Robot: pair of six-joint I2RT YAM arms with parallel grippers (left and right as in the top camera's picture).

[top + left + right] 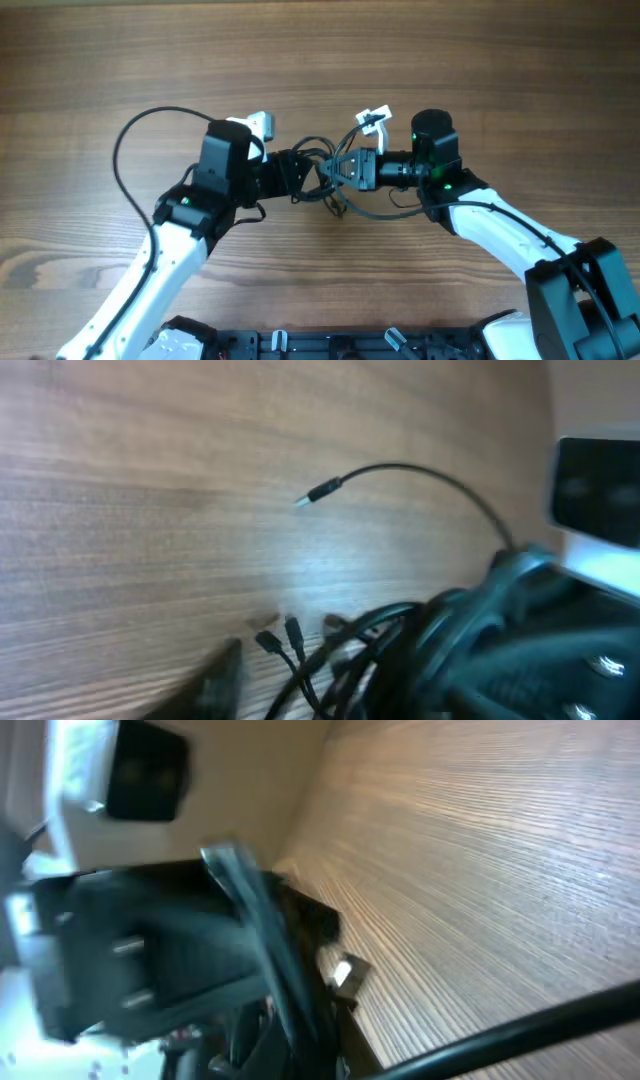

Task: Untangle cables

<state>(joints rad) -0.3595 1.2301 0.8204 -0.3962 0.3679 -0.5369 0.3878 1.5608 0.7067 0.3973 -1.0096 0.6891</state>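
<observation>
cables [345,207]: one knot, mid table [500,80] | left hand [298,178], right hand [338,170]: we meet at the knot, likely to pull it two ways | grip tight or loose: we cannot tell, too blurry

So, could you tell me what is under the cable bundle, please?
Only bare wooden table shows beneath the cables; the spot directly under the knot is hidden by the tangle itself.

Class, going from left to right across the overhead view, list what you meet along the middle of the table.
looping black arm wire → left tool → tangled cables → right tool → black cylindrical wrist of the right arm → white forearm link
</observation>
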